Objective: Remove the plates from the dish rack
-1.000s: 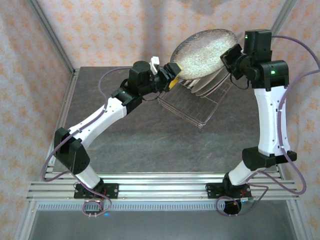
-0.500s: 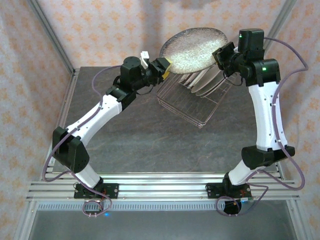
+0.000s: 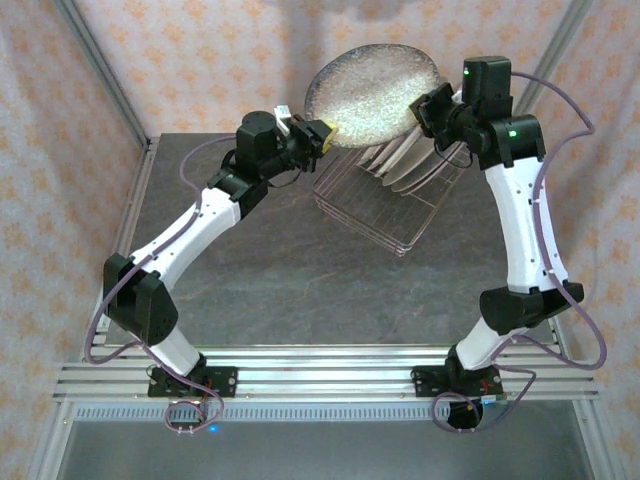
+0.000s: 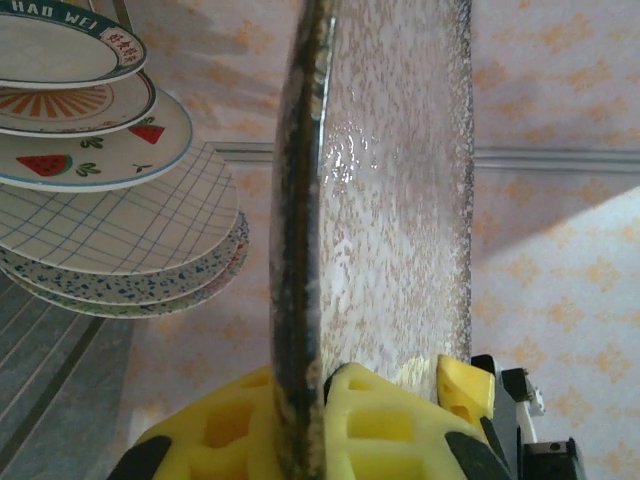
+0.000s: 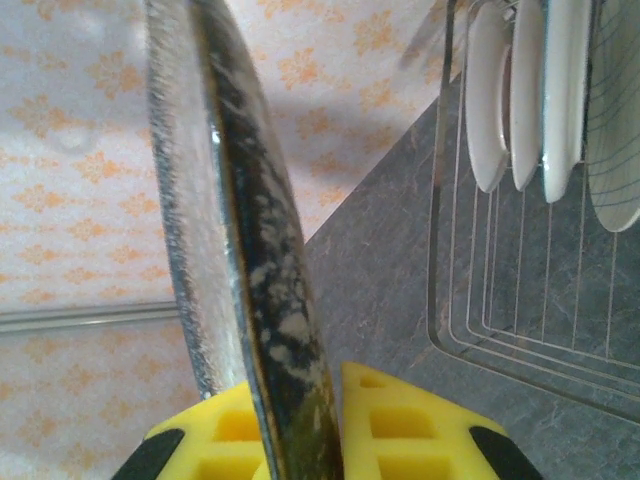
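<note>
Through my left wrist camera I can read one piece of lettering: the capitals "HAO WEI", pale on the dark teal band that rims the dark-rimmed plate [image 4: 62, 48], the end plate of the row standing to the left in that view. Further along the same band, toward the right, sit a few small Chinese characters. They are too small for me to make out.
</note>
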Robot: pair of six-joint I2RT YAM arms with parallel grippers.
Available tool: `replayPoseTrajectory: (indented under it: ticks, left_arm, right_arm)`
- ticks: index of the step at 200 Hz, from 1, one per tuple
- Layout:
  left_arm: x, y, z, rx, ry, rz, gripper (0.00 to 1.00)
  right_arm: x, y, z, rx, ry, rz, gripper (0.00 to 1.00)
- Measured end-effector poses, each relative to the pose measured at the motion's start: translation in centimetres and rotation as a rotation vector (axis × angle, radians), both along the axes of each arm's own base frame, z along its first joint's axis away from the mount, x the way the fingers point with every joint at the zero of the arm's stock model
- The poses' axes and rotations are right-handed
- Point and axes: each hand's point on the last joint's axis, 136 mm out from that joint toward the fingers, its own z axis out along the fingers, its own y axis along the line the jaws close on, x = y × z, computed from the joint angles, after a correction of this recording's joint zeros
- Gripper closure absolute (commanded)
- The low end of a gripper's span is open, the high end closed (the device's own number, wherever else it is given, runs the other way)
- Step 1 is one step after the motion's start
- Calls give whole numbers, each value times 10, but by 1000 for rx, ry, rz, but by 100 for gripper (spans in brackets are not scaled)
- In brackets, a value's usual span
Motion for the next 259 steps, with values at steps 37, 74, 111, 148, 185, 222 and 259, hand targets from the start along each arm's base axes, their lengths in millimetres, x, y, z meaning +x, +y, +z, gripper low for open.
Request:
replayPoseTrajectory:
  ticks: [37,74,111,148,185,222,259]
  left_arm:
    - [-5,7,1,-4,1,10,100]
    - [-3,28,-6,-1,9,49,100]
    - [3,60,-24,14,32,103,100]
    - [14,103,-53,38,89,193,100]
    - [17,163,-77,47,129,322,100]
    - [7,228,-94,64,131,472,100]
    - [6,269,-118,102,111,575,100]
  right_arm:
    - [0,6,-3,3,5,37,92]
    - [8,23,-6,38,26,107,61]
    - [10,25,8,25,-27,135,38]
    - [5,28,20,-12,-89,169,33]
    - [-14,60,13,-90,-136,294,30]
    - [-41,115,-13,-179,-195,476,25]
    - [-71,148,-54,-255,-407,548,8]
